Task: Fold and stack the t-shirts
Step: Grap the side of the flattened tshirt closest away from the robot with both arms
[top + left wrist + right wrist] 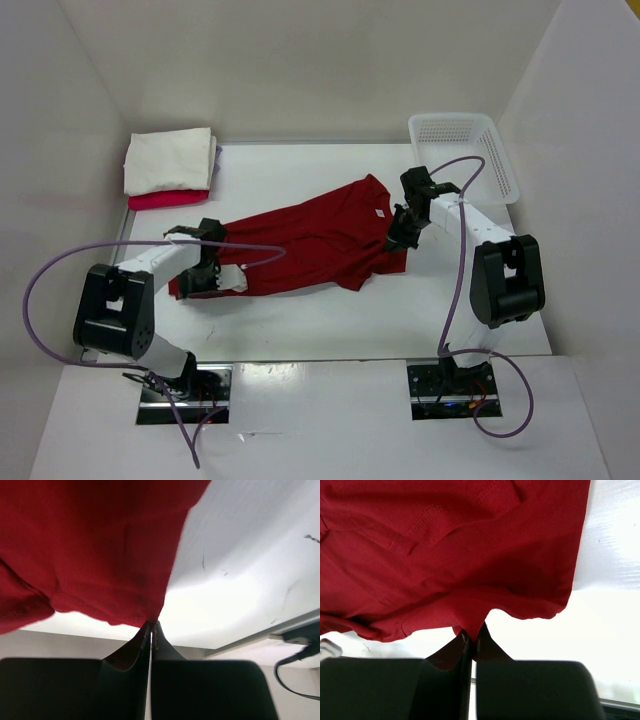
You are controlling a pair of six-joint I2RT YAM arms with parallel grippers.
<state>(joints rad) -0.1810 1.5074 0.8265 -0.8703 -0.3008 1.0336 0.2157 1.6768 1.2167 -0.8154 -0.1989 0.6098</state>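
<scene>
The left tool and the right tool each pinch tight one end of the dark red t-shirt lying mid-bench, so the fold seems about to start, and next they should lift together.

A creased dark red t-shirt fills the frame from 9 o'clock round past 12, with a stitched seam showing toward 11 o'clock. At 6 o'clock the right gripper has its two black fingers pressed together, pinching the shirt's lower edge. Bare white table shows at 3 and 5 o'clock.
</scene>
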